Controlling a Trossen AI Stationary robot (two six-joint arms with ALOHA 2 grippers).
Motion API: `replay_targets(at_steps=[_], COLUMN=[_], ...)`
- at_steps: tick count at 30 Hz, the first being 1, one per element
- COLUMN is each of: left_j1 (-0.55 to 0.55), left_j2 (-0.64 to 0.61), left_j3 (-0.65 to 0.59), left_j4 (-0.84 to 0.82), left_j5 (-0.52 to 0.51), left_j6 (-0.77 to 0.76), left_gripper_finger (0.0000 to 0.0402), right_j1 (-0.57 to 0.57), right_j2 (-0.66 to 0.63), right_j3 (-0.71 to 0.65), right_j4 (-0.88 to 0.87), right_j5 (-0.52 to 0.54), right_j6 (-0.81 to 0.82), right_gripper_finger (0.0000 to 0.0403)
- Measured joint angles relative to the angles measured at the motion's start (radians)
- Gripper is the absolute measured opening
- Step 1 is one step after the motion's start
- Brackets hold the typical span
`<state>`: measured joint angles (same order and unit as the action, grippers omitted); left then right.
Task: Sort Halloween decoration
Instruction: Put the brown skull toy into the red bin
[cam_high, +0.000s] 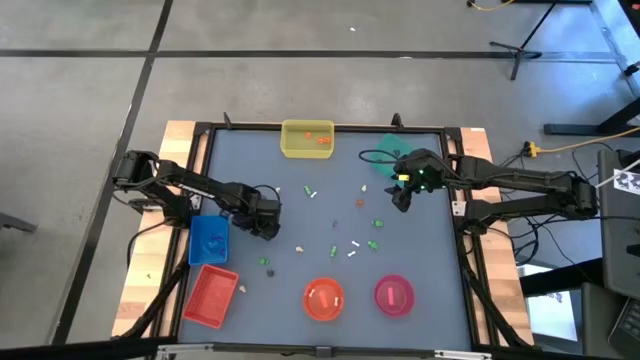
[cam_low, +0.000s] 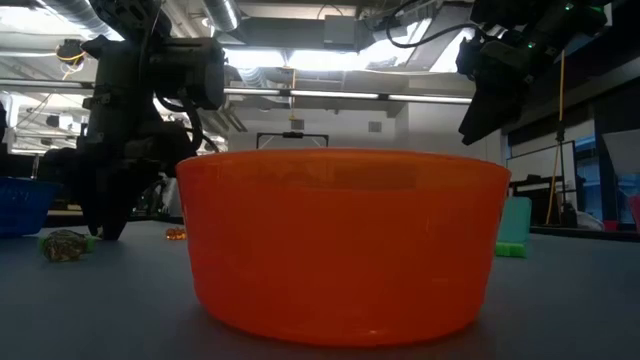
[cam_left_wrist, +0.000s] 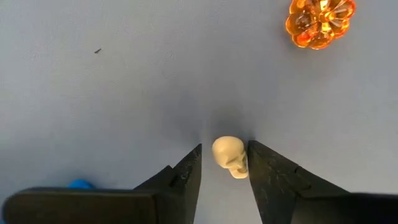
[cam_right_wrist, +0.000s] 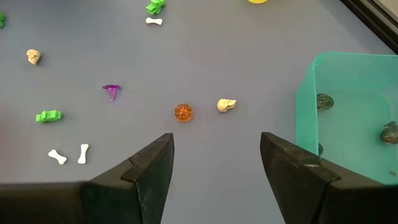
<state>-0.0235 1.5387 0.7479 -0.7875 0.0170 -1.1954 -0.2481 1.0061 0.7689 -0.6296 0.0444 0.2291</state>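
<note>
Closing our left gripper narrowly around a beige skull on the desk for sorting; right gripper waits wide beside green tray.

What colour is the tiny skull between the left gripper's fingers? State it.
The skull is beige, cream-toned; the left wrist view shows it best.

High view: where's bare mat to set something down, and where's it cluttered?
Free: the strip between the yellow tray and the left gripper, and the right edge beside the pink bowl. Crowded: mid-table, where trinkets scatter between both grippers down toward the orange bowl. The blue tray and red tray fill the left edge.
</note>
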Motion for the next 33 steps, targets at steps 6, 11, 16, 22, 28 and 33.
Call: replay_targets(at_steps=[6, 11, 16, 22, 28, 33], left_j1=[0.0, 0.0, 0.0, 0.0, 0.0, 0.001], left_j2=[0.0, 0.0, 0.0, 0.0, 0.0, 0.0], left_j3=[0.0, -0.001, -0.001, -0.001, -0.001, -0.001], left_j4=[0.005, 0.015, 0.018, 0.018, 0.019, 0.019], left_j5=[0.001, 0.003, 0.005, 0.005, 0.005, 0.004], left_j6=[0.001, 0.002, 0.017, 0.027, 0.051, 0.069], left_gripper_finger=[0.0096, 0.0084, 0.007, 0.0051, 0.0048, 0.0048], right_j1=[0.0, 0.0, 0.0, 0.0, 0.0, 0.0], right_j2=[0.0, 0.0, 0.0, 0.0, 0.0, 0.0], right_j3=[0.0, 0.0, 0.0, 0.0, 0.0, 0.0], right_j4=[0.0, 0.0, 0.0, 0.0, 0.0, 0.0], right_j5=[0.0, 0.0, 0.0, 0.0, 0.0, 0.0], right_j6=[0.0, 0.0, 0.0, 0.0, 0.0, -0.002], right_gripper_finger=[0.0239, 0.0239, 0.0239, 0.0239, 0.0239, 0.0239])
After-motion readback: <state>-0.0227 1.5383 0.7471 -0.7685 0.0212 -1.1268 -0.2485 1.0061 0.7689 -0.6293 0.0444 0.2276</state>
